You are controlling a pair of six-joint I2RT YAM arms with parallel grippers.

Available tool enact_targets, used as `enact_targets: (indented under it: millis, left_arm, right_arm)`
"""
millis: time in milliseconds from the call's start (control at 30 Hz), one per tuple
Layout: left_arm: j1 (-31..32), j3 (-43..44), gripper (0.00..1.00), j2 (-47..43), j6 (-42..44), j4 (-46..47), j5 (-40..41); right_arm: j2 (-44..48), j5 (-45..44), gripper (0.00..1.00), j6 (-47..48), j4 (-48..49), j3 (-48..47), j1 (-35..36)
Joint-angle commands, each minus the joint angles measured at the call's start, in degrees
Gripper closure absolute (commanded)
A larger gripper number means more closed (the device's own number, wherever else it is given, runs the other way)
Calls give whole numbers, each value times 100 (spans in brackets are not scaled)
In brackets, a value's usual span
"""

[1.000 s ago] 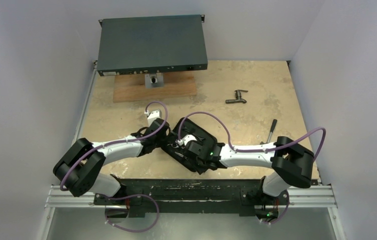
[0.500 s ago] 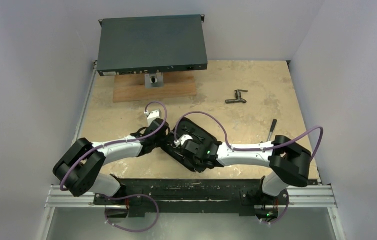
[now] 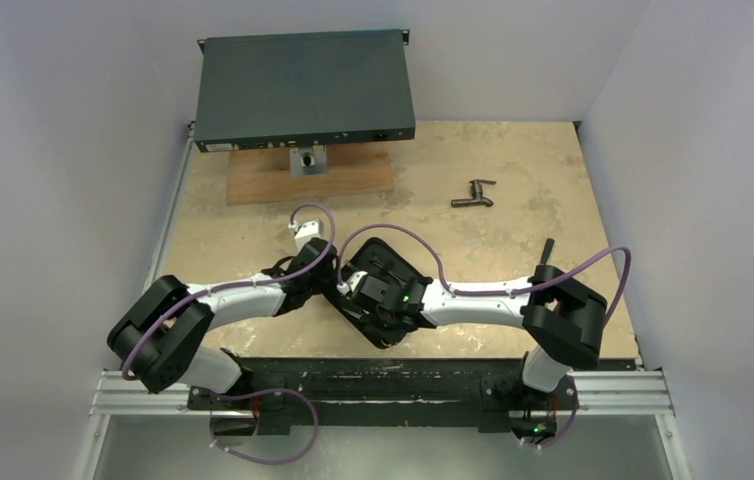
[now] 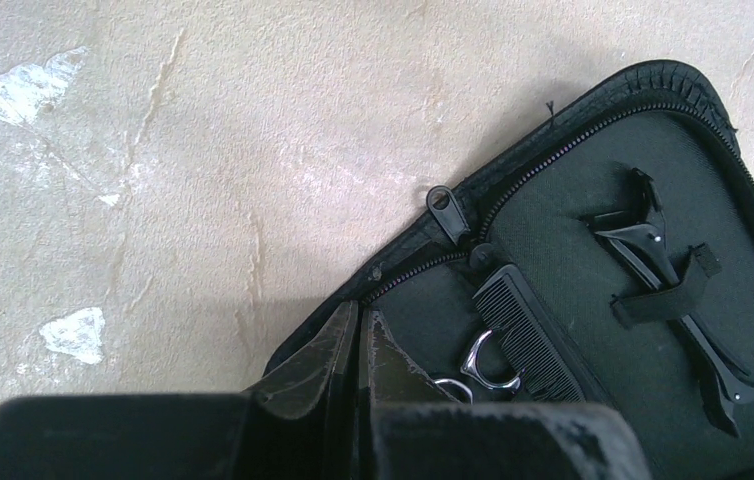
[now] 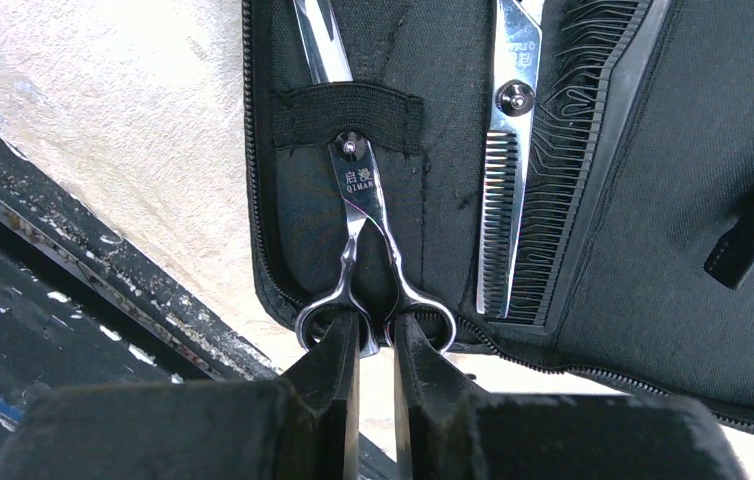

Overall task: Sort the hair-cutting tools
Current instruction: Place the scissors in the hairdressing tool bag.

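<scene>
The right gripper (image 5: 375,338) is sitting at the bottom middle of its own view. Its two fingers are almost together with only a thin gap, and they seem to be pinching the scissors (image 5: 360,190) where the two finger rings meet. The scissors are lying straight up and down in that view, with the rings at the bottom by the jaws and the blades pointing to the top, so the right arm is the one right on them. They are lying inside the open black case (image 5: 653,250), tucked under a black strap (image 5: 348,115) in the upper middle. I think any pull needs to be going straight down the frame, along the scissors, so that they are sliding out from under the strap. A second pair with teeth (image 5: 503,200) is lying just beside them on the right, and the comb (image 5: 578,150) is lying right next to that, so going sideways is risky. The clip (image 4: 668,265) is sitting under its own strap at the right of the left wrist view. The left gripper (image 4: 358,345) is shut tight at the case's edge; I cannot tell if it is holding the rim. The hammer (image 3: 545,250) is lying well apart, at the right of the top view.
</scene>
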State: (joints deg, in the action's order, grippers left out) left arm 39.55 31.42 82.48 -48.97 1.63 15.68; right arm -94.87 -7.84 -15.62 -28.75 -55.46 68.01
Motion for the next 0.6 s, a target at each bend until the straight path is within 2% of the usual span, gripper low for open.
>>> enact_targets:
  millis: [0, 567]
  left_arm:
    - [154, -420, 100, 428, -240, -314, -777]
    - [396, -562, 100, 363, -461, -253, -774]
  right_arm:
    - [-253, 621, 100, 222, 452, -162, 20]
    - [-378, 717, 100, -354, 1410, -284, -295]
